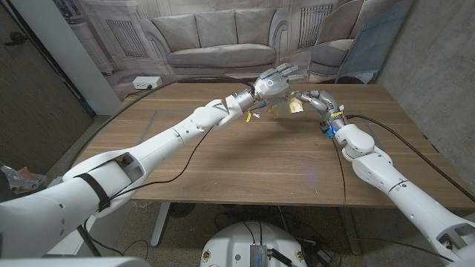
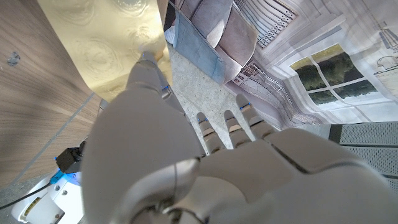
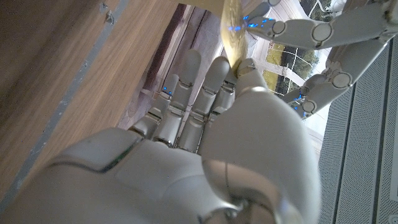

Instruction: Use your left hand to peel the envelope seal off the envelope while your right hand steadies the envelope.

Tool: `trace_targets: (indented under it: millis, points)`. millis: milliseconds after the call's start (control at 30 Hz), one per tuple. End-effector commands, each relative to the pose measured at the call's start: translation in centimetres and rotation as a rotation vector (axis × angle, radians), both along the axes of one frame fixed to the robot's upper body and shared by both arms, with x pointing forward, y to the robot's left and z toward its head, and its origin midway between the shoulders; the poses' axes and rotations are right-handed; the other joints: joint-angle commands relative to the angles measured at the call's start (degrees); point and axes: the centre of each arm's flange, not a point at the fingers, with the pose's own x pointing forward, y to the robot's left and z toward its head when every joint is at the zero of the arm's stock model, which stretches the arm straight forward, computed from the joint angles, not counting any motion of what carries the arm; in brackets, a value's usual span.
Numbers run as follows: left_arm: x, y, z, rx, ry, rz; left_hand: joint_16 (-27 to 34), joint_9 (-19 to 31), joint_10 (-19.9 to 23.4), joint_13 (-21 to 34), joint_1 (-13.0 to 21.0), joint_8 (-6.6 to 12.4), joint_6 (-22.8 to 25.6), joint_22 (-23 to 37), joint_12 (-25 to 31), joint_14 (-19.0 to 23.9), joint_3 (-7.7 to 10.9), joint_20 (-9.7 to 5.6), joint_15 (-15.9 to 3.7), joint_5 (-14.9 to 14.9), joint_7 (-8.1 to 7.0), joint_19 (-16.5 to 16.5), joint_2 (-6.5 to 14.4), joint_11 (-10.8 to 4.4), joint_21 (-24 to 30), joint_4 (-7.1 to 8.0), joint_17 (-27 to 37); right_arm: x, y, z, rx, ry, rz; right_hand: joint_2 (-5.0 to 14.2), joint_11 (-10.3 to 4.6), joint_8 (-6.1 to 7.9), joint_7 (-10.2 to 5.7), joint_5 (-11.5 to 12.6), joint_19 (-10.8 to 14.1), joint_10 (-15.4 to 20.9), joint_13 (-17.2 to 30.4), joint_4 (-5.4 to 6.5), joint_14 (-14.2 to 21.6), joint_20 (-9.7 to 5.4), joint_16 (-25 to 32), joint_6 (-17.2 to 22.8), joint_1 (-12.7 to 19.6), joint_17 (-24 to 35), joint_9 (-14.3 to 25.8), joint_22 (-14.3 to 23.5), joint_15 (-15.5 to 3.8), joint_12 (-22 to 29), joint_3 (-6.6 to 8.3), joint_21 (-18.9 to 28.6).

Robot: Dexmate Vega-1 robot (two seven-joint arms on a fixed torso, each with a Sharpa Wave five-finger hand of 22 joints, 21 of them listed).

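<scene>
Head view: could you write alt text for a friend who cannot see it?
Two white robot arms reach across a wooden table and meet at its far side, where the right hand holds a yellowish envelope and the left hand is open beside it. A backdrop picturing a grey sofa hangs behind.

Both arms white, glossy, segmented shells. Left hand (image 1: 276, 80) and right hand (image 1: 318, 99) silver-grey, jointed, with small blue lights at the fingers (image 3: 323, 30). Black strap bands the left forearm (image 1: 96, 189); thin black cables trail both arms.

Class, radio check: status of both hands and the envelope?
Left hand at envelope, grip unclear. Right hand holds it above table. Nothing in the way.
</scene>
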Motion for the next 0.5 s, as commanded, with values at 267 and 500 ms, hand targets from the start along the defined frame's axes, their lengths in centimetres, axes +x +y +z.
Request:
trace_targets:
  millis: [267, 500]
  points:
    - [-0.6, 0.8, -0.4, -0.001, 0.009, 0.017, 0.0, -1.3, 2.0, 0.2, -0.1, -0.06, 2.8, 0.1, 0.6, 0.3, -0.14, -0.60, -8.85, -0.5, 0.30, 0.5, 1.2, -0.02, 0.2, 0.36, 0.2, 0.0, -0.2, -0.3, 0.038, 0.001, -0.004, 0.47, 0.04, 0.29, 0.00, 0.0, -0.6, 0.0, 0.3, -0.08, 0.4, -0.84, 0.0, 0.4, 0.4, 0.3, 2.6, 0.0, -7.84, 0.4, -0.29, 1.1]
    - [-0.8, 1.3, -0.4, -0.008, 0.016, 0.021, -0.2, -2.1, 2.9, 0.1, 0.1, -0.01, 4.4, 0.1, 0.6, 0.2, -0.14, -0.82, -8.98, -0.6, 0.48, 0.4, 1.1, -0.02, 0.1, 0.22, 0.1, 0.2, -0.1, -0.2, 0.031, 0.002, -0.003, 0.56, 0.03, 0.16, -0.14, 0.0, -0.9, 0.1, 0.2, -0.03, 0.5, -0.88, -0.1, 0.2, 0.4, 0.3, 2.6, -0.2, -7.83, 0.5, -0.31, 1.7]
